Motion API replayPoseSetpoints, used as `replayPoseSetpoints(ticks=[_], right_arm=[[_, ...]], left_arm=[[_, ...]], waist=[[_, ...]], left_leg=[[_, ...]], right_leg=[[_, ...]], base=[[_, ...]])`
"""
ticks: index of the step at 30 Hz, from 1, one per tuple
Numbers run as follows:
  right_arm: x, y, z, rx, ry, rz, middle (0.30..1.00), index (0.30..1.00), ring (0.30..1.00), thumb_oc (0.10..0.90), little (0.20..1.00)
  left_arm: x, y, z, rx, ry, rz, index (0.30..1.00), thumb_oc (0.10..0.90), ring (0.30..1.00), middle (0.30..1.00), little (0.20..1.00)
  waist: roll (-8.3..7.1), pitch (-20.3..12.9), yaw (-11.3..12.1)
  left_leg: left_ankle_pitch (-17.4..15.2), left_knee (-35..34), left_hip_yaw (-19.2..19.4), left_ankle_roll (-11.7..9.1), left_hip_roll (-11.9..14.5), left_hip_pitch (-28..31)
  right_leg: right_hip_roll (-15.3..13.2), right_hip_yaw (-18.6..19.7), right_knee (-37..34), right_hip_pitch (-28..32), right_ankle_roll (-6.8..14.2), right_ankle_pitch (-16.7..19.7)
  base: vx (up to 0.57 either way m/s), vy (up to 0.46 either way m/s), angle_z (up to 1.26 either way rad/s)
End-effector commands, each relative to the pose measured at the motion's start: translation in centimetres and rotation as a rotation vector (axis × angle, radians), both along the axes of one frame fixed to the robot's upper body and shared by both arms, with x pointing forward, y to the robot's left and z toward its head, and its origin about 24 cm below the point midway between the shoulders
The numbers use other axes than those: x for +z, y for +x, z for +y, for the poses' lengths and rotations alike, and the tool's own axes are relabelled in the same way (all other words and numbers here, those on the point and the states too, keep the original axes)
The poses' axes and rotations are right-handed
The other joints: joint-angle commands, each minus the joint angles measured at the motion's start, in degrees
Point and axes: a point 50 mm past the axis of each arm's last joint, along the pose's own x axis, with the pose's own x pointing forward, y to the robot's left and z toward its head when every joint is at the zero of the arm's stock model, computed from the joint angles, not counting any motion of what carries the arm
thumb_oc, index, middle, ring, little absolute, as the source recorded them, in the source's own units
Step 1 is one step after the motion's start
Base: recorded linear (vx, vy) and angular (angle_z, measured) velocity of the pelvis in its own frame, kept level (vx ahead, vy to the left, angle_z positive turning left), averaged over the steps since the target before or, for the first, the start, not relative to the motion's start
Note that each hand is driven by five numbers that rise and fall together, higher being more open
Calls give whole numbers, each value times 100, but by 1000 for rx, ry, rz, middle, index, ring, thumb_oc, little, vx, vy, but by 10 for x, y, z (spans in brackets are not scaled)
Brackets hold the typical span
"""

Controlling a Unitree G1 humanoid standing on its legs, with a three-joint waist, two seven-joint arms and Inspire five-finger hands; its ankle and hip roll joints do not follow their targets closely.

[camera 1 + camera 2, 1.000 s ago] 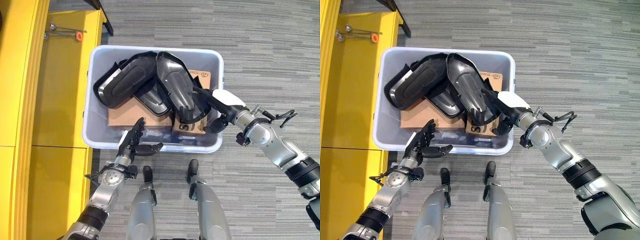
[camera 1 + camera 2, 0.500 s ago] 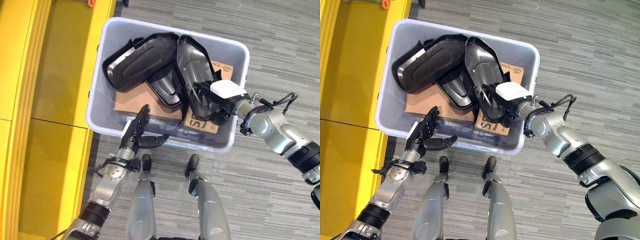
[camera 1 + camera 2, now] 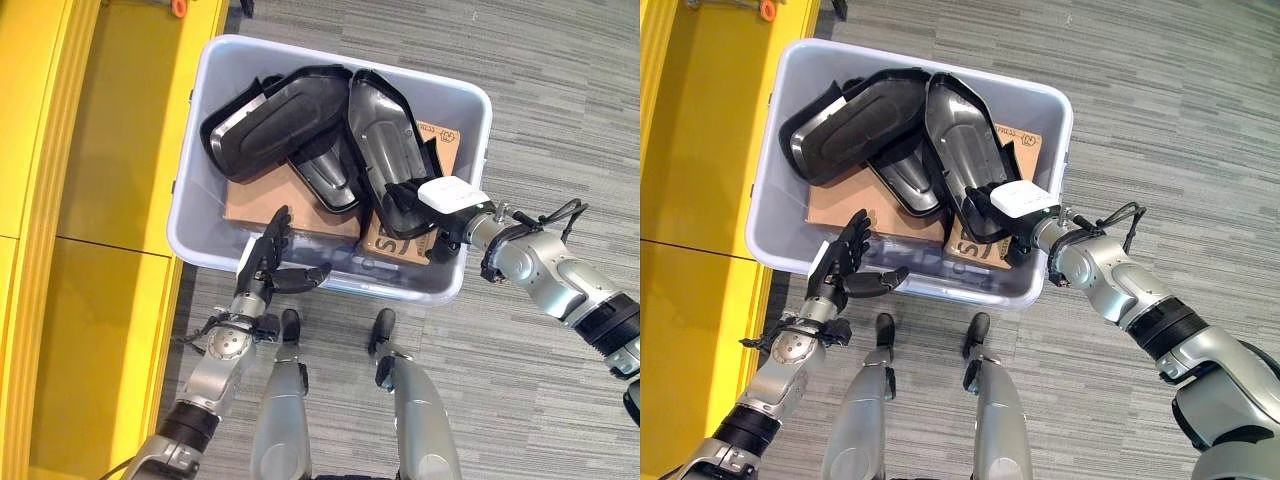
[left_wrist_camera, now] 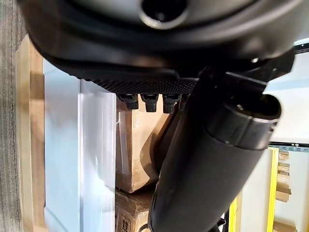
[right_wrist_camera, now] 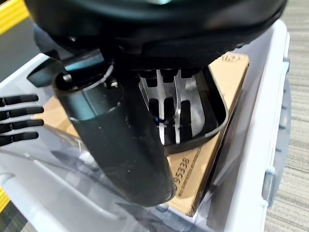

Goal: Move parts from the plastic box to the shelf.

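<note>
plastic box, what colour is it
Pale translucent grey-blue plastic box, best seen in the left eye view.

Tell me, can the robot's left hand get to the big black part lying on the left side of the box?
Probably yes. The left hand hovers open at the plastic box's near wall, and the left black part lies on top of the pile, uncovered. It would need to reach further in over the cardboard box.
</note>
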Motion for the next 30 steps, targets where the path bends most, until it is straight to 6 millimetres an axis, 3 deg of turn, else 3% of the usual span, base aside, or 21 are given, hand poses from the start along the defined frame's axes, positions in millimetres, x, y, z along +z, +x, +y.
replayPoseSetpoints(ticks=[1,11,21,27,28,29,30], right_arm=[[42,-10,1,70,-1,-164,1000,1000,1000,900,1000],[36,-6,-5,33,16,-166,1000,1000,1000,900,1000],[59,7,-17,-56,-6,-270,1000,1000,1000,900,1000],[56,10,-26,-103,-37,-276,1000,1000,1000,900,1000],[55,10,-26,-104,-40,-273,835,835,835,782,835],[51,9,-28,-111,-50,-262,300,300,300,400,300],[47,8,-29,-108,-47,-248,300,300,300,400,300]], left_arm=[[-5,-13,12,23,43,0,1000,900,1000,1000,1000],[1,-13,10,28,30,-28,1000,900,1000,1000,1000],[15,-15,12,46,-7,-90,1000,900,1000,1000,1000],[20,-13,9,53,-19,-113,1000,900,1000,1000,1000],[20,-13,9,55,-17,-112,1000,900,1000,1000,1000],[19,-13,9,60,-15,-106,1000,900,1000,1000,1000],[19,-12,9,65,-18,-106,1000,900,1000,1000,1000]], waist=[[-70,-48,-3],[-18,-48,-6],[88,-48,69],[120,-48,72],[124,-48,65],[128,-48,55],[133,-48,50]], left_leg=[[-63,245,-232,-74,360,-162],[-89,372,-293,-59,307,-503],[-212,854,-464,-43,201,-1393],[-241,976,-512,-23,134,-1701],[-248,992,-516,-23,127,-1720],[-266,1029,-535,-14,105,-1762],[-287,1052,-532,0,93,-1767]], right_leg=[[-366,421,593,594,626,-983],[-383,400,764,304,604,-1025],[-488,416,1345,-508,583,-1171],[-539,411,1556,-793,562,-1236],[-550,409,1580,-810,559,-1242],[-570,412,1651,-867,547,-1264],[-577,417,1693,-883,540,-1288]], base=[[0,0,0],[-4,-2,1],[-16,-13,9],[10,-7,5],[24,-14,5],[28,-3,12],[21,2,15]])
